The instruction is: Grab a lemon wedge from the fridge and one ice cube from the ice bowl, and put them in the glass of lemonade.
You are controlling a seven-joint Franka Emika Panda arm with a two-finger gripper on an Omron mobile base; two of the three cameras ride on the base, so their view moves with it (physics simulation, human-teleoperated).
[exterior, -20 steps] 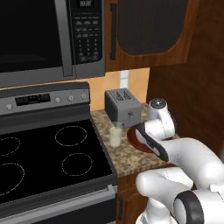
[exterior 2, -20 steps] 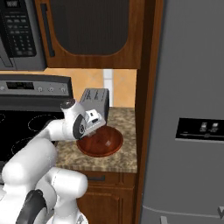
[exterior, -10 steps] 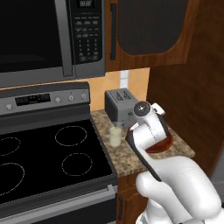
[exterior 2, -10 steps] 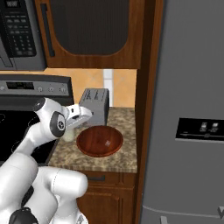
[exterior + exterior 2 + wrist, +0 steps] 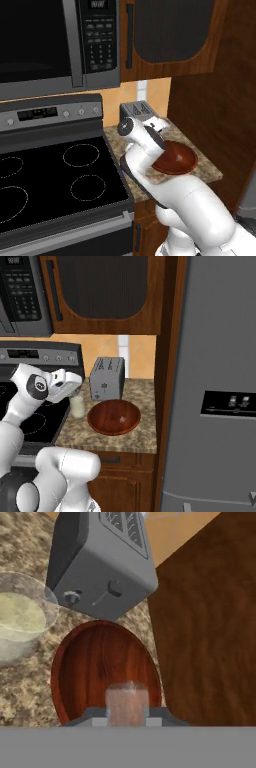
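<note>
Translucent and pale, an ice cube is seen pinched between the two fingers of the pincer in the hand view, the jaws drawn nearly together on it. In the right base view the pincer is held above the glass of lemonade, which stands on the speckled bench just left of the ice bowl. From the hand camera the glass of lemonade is caught at the left edge, its creamy-yellow liquid visible through the clear rim, and the ice bowl lies directly beyond the held cube, glossy and reddish-brown. A silver toaster is set behind both, close to the bowl's far rim, with a lever and a knob on its face. In the left base view the arm is bent across the bench with the ice bowl partly covered by it and the toaster behind. The fridge is stood at the right of the right base view, doors shut, its black dispenser panel carrying small marks too fine to be read. Keypad legends on the microwave are likewise too small to be made out. No lemon wedge can be made out in the glass from these angles.
</note>
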